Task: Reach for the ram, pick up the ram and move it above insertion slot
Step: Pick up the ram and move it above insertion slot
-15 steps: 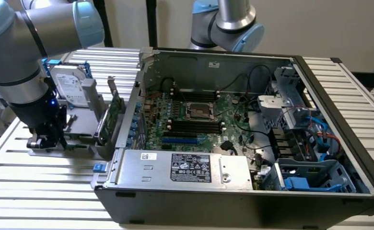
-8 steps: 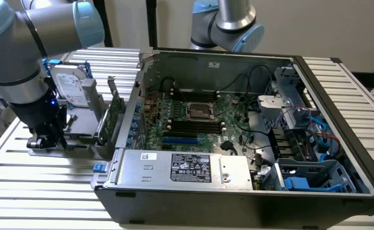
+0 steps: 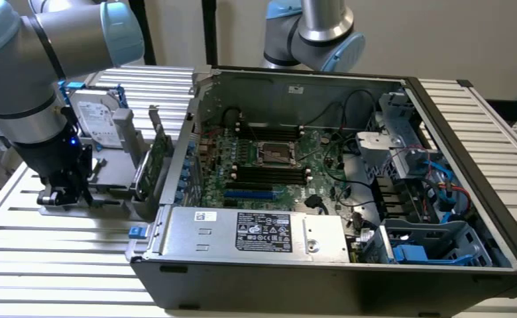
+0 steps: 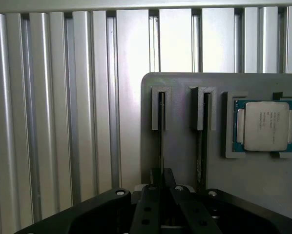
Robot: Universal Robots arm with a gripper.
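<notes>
The ram stands edge-on in a narrow slot of the grey holder, its near end between the gripper's fingers. The gripper is clamped onto that thin edge, black fingers drawn close together.

In the exterior view the arm points straight down, wrist vertical, with the gripper lowered to the holder on the slatted table.

Beyond the fingers a U-shaped grey bracket caps the ram's far end. Just beside it a second, matching bracket holds another dark thin strip. Further to that side a square CPU lies flat in a recess, with a matt metal lid and a teal border; its printing is too small to read.

The table is ribbed bare aluminium. Well away from the gripper sits the open computer case; the label on the power supply is illegible
</notes>
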